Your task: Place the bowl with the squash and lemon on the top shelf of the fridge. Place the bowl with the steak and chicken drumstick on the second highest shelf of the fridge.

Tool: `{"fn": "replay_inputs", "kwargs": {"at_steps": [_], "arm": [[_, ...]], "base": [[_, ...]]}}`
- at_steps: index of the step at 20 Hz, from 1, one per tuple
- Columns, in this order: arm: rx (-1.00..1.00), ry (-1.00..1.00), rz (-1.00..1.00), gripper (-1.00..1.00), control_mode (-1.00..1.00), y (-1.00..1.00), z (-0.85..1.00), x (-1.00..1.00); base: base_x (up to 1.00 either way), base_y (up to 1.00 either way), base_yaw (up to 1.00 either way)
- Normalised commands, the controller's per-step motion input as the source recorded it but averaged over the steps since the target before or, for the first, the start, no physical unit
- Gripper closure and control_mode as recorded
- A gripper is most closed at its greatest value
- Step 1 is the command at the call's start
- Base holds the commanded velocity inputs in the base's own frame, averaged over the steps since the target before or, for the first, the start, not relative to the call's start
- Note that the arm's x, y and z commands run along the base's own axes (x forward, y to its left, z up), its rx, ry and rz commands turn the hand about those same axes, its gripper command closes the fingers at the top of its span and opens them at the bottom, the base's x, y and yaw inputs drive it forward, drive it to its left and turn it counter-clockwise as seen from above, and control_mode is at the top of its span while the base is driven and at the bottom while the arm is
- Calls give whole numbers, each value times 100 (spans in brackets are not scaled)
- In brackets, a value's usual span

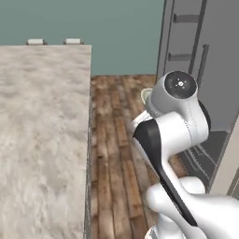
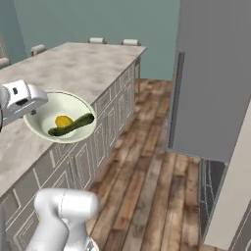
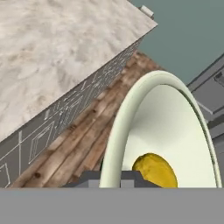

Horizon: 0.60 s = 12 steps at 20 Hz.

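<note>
Nearest the hand camera, the bowl with the squash and lemon [image 3: 162, 131] is seen edge-on, its cream rim running between the gripper [image 3: 111, 178], whose jaws are pinched narrow on that rim; in the right base view the bowl hangs in the air off the counter's side, above the wooden floor [image 2: 147, 186]. Largest around it are the marble-topped counter [image 2: 73, 68] and the grey fridge [image 2: 215, 73], well apart across the floor; smaller, inside the bowl, lie the dark green squash [image 2: 73, 124] and the yellow lemon [image 2: 62, 120], touching each other.
</note>
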Motion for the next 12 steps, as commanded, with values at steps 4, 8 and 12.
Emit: {"fn": "replay_inputs", "kwargs": {"at_steps": [4, 8, 12], "arm": [[0, 0, 0, 100, 100, 0, 0, 0], [0, 0, 0, 100, 100, 0, 0, 0], [0, 0, 0, 100, 100, 0, 0, 0]], "base": [[100, 3, 5], [100, 0, -6], [100, 0, -4]]}}
